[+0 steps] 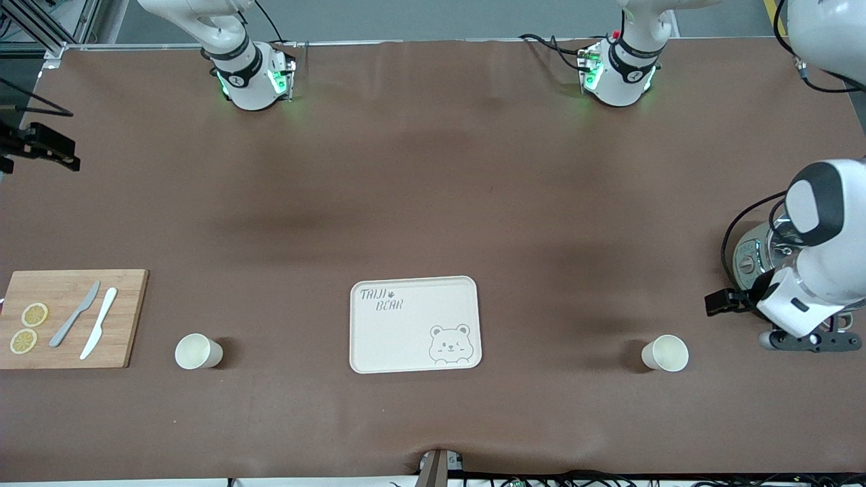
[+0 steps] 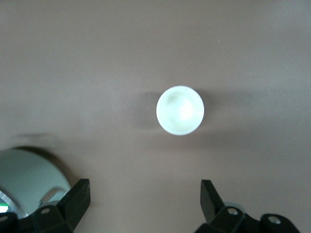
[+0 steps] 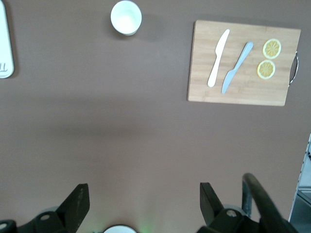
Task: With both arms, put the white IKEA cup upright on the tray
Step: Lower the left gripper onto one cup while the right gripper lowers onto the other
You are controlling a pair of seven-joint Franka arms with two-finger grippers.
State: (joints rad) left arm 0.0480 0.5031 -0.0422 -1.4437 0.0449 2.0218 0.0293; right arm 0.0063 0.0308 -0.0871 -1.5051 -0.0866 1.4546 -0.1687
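Note:
The cream-white tray point(image 1: 414, 325) with bear drawing lies on the brown table, nearer the front camera; its edge shows in the right wrist view point(image 3: 4, 43). Two white cups stand upright beside it: one point(image 1: 665, 353) toward the left arm's end, one point(image 1: 198, 352) toward the right arm's end. My left gripper point(image 1: 808, 341) hangs open and empty over the table beside its cup point(image 2: 180, 110), its fingers apart point(image 2: 146, 200). My right gripper point(image 3: 144, 203) is open and empty, high over the table by its own base, and sees the other cup point(image 3: 126, 17). It shows at the left edge of the front view.
A wooden cutting board point(image 1: 125, 318) with a grey knife point(image 1: 74, 314), a white knife point(image 1: 99, 323) and two lemon slices point(image 1: 34, 314) lies at the right arm's end. A round metal appliance point(image 1: 751, 257) stands at the left arm's end, under the left arm.

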